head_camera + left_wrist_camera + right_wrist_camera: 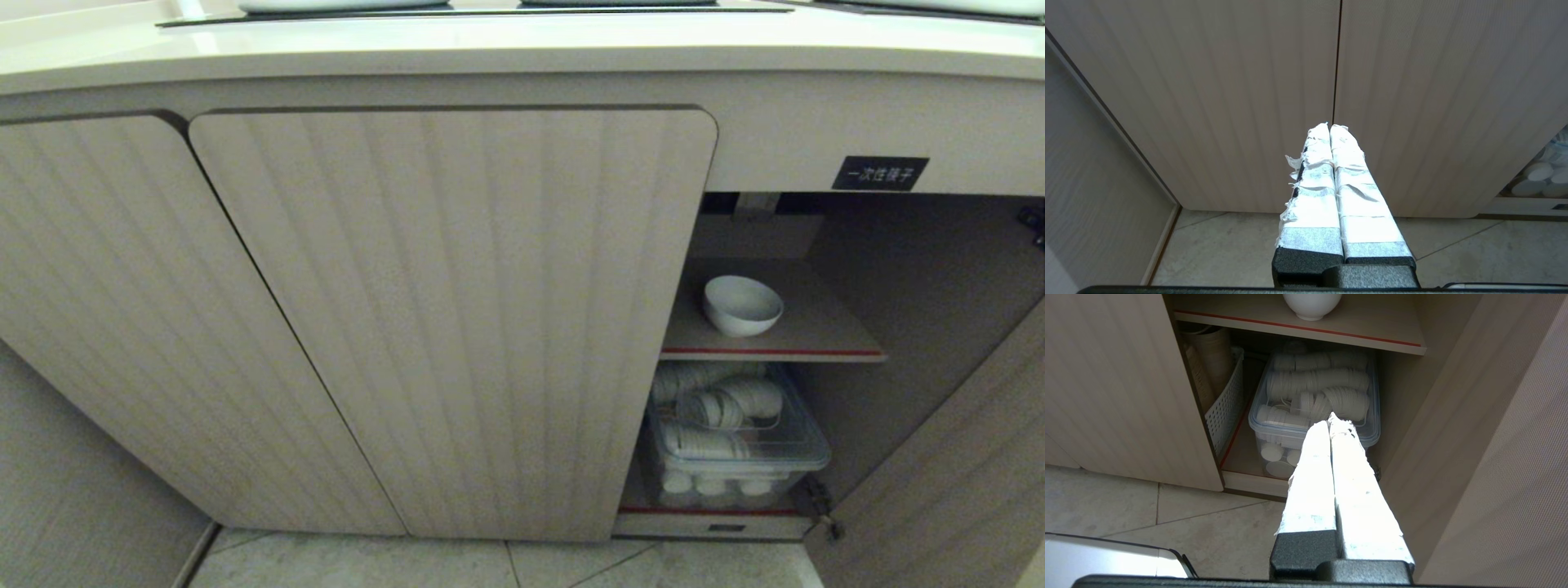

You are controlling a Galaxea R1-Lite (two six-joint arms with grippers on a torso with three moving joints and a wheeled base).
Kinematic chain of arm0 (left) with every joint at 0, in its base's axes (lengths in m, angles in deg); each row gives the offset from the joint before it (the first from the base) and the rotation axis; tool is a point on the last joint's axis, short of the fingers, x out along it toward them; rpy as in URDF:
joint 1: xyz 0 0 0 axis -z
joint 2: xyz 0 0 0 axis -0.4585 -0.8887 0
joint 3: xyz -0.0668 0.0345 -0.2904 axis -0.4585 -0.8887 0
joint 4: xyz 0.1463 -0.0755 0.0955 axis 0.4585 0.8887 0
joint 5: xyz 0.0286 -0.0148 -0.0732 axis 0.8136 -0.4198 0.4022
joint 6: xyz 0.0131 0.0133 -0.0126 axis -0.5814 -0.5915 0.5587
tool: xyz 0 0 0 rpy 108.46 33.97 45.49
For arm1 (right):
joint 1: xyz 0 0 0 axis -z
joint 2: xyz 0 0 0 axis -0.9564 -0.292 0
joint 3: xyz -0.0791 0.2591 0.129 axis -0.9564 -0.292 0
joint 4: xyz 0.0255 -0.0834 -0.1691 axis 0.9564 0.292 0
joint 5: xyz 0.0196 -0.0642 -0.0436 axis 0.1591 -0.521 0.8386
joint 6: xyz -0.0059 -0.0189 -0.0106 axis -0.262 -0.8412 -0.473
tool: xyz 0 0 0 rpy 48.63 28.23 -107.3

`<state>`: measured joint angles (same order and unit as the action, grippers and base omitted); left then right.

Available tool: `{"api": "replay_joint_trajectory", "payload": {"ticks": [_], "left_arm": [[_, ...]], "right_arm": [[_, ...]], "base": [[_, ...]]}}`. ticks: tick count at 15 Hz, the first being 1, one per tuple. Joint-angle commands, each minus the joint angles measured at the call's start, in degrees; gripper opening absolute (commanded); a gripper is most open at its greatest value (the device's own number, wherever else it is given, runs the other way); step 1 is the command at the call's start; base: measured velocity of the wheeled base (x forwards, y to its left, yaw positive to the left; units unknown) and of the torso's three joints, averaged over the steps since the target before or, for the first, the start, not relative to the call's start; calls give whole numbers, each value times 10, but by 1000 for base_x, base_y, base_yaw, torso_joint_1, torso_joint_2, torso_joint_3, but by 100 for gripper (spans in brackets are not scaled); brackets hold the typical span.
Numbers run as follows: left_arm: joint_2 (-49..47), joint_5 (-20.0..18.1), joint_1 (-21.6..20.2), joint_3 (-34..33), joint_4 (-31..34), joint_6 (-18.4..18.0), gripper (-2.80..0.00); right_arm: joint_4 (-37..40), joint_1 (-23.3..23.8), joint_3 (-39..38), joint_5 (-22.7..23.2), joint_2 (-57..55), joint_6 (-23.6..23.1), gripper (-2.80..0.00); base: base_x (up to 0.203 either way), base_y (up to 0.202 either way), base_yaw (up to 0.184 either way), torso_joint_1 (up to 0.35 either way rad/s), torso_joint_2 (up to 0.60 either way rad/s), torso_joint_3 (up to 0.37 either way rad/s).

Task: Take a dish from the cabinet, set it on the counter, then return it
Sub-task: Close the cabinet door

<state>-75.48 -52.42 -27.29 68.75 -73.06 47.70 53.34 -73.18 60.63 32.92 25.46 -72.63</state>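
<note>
Bowl waiting on the open cabinet shelf

The bowl point(742, 305) sits untouched on the red-edged shelf point(816, 339); both the right gripper point(1329, 421) and left gripper point(1329, 126) are pressed together, empty. Next, I'd guess: right fingers part, reach up.

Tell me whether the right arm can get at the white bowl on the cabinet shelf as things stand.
Probably yes: the door on that side stands open, the white bowl sits alone near the shelf's front edge, and the right gripper, shut, is below with nothing between.
</note>
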Motion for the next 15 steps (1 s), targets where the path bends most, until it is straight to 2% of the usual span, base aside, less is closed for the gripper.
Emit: {"api": "replay_joint_trajectory", "payload": {"ticks": [1,15], "left_arm": [[0,0,0,1,0,0,-280],[0,0,0,0,0,0,-280]], "right_arm": [[0,0,0,-1,0,1,-280],[0,0,0,-1,0,2,-280]], "base": [[0,0,0,0,0,0],[0,0,0,0,0,0]]}}
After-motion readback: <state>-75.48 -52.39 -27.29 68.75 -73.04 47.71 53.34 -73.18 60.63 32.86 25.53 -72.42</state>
